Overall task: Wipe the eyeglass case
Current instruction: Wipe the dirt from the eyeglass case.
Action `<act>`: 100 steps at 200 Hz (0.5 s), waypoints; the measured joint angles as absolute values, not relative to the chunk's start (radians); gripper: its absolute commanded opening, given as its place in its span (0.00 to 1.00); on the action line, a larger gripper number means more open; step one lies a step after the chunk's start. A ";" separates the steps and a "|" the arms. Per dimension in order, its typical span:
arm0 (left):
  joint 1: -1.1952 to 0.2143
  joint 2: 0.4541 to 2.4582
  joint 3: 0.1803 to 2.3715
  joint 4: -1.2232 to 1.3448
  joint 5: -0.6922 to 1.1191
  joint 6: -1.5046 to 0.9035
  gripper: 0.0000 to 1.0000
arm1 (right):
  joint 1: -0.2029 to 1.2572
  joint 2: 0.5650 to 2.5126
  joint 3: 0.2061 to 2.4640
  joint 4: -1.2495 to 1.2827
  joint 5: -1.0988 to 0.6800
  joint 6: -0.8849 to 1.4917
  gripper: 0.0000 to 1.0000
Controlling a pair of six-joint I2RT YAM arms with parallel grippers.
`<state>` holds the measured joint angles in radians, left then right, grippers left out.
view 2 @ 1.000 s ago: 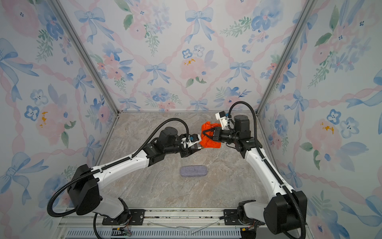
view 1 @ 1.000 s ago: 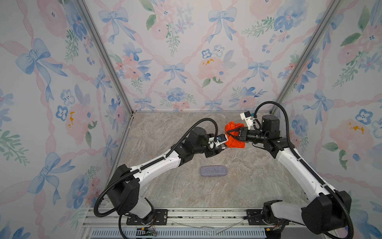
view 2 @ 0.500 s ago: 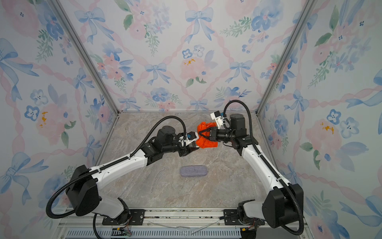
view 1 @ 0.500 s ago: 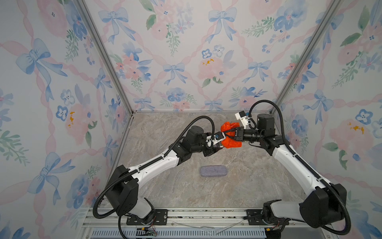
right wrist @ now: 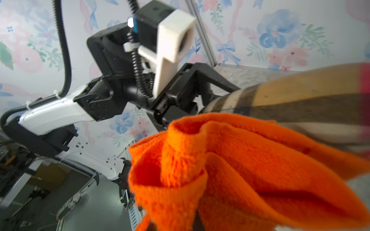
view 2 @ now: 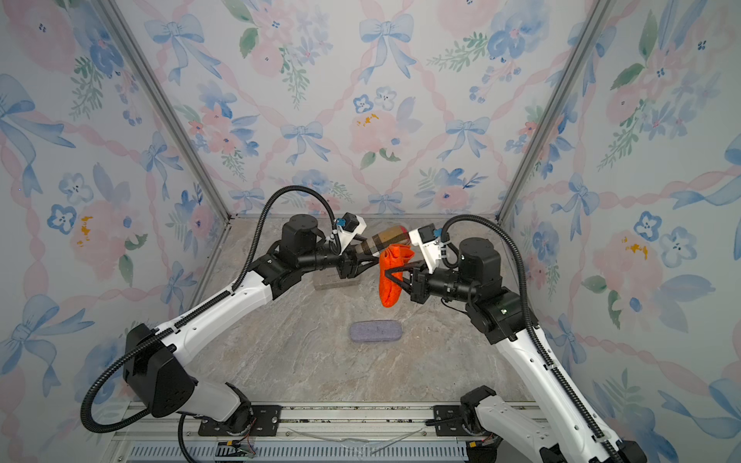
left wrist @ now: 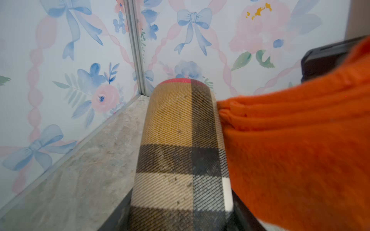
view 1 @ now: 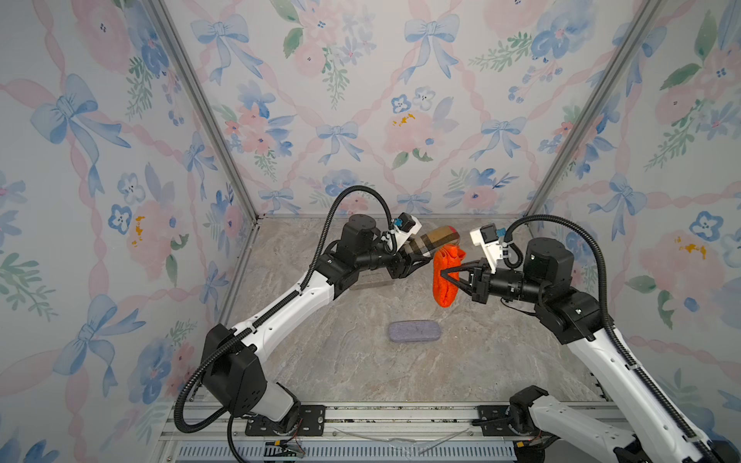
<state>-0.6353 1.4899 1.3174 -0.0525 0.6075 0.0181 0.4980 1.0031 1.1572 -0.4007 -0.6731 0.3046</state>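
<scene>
Your left hand (view 1: 419, 253) grips 1 end of the case (view 1: 439, 240) in the air over the back of the tabletop (view 1: 361, 360), while your right hand (view 1: 442, 275) pinches the cloth (view 1: 445, 288) against its side, so a hard push there may lever the case loose.

- Top views: bright, even, diffuse light from overhead; no glare, colours clean
- Shadows on the marble floor (view 1: 320, 360) are faint & soft-edged, nothing hard or dark
- Top views are sharp centre to edge, but w/ wide-angle bend: corner posts (view 1: 202, 108) splay outward
- Left wrist view: plaid case (left wrist: 180, 140) is crisp mid-length, weave visible, near end soft; orange cloth (left wrist: 300, 160) is too close, fuzzy, v. saturated
- Right wrist view: cloth's fold is in focus, case smeared & blurry toward frame edge, wall bkgd soft, slightly washed out
</scene>
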 measured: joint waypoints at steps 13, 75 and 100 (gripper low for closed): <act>-0.635 1.496 1.319 -0.070 0.669 -0.016 0.31 | 0.548 1.045 1.173 -0.401 -0.642 0.271 0.00; -0.593 1.498 1.305 -0.105 0.747 -0.073 0.32 | 0.430 1.137 1.191 -0.528 -0.597 0.080 0.00; -0.587 1.498 1.301 -0.110 0.777 -0.084 0.33 | 0.486 1.139 1.196 -0.532 -0.562 0.075 0.00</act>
<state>-0.5873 1.4979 1.3014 -0.1097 0.7769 -0.0837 0.4862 1.1385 1.1965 -0.5316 -0.5625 0.0746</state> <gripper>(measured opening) 0.608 0.092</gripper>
